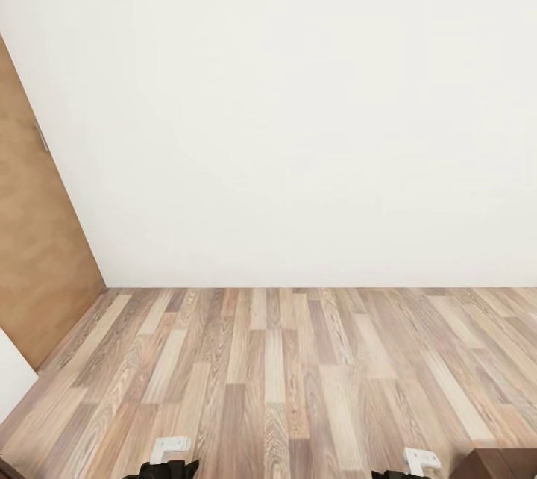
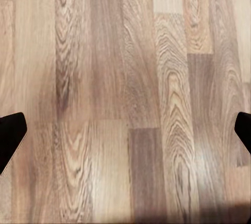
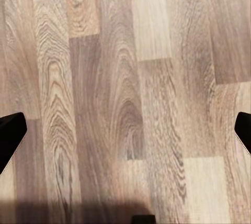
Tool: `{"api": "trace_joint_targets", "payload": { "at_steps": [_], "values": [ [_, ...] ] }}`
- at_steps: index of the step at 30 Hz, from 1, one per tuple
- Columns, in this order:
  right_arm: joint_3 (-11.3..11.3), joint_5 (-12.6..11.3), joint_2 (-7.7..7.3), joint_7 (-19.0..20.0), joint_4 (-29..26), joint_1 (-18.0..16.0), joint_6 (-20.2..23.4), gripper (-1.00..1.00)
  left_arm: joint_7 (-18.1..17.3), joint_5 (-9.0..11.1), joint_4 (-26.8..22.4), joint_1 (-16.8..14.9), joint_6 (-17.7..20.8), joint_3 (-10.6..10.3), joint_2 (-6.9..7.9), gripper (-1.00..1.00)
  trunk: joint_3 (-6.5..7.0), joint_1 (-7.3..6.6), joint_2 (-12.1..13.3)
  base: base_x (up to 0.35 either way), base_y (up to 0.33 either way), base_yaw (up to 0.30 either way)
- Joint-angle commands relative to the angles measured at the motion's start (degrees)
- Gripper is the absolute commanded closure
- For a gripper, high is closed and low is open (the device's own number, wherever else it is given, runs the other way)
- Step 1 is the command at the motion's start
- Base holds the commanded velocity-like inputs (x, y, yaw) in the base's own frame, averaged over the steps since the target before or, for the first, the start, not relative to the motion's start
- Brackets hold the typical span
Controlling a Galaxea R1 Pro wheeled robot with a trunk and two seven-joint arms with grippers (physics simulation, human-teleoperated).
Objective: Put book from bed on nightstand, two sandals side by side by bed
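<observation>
The left tool (image 2: 125,132) hangs with its fingers spread wide, nothing between them but floor (image 2: 125,77); its two dark fingertips (image 2: 11,135) sit at opposite edges of the left wrist view. The right tool (image 3: 125,132) is the same: parted, empty, pointed straight down at the planks. In the head view the tops of both arms peek in at the lower edge, the left (image 1: 170,456) and the right (image 1: 419,462), tucked low and close to the body. That looks like a carrying pose for driving, not for reaching.

The floor is light wood plank with mixed pale and brown boards, bare in front of the robot. A plain white wall (image 1: 298,113) fills most of the head view and meets the floor in a straight line. A brown door (image 1: 37,263) stands at the left. At the lower right corner a bit of dark wood furniture (image 1: 496,462) shows; what it is I cannot tell.

The book, bed and sandals are not ahead of the robot here, so it likely has to turn to find them.
</observation>
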Motion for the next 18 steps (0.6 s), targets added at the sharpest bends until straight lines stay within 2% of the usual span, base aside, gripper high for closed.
{"api": "trace_joint_targets", "payload": {
  "at_steps": [1,18],
  "values": [
    [-0.2,-0.5,-0.01,0.3,0.1,0.0,-0.1,-1.00,-0.2,-0.6,0.0,0.0,-0.2,0.5,0.01,-1.00,-0.06,0.03,0.0,0.332,0.000,0.000],
    [-0.2,-0.4,-0.01,0.4,0.1,0.0,-0.1,-1.00,-0.1,-0.6,0.0,0.0,-0.2,0.5,0.01,-1.00,-0.06,0.03,0.0,0.332,0.000,0.000]
  ]
}}
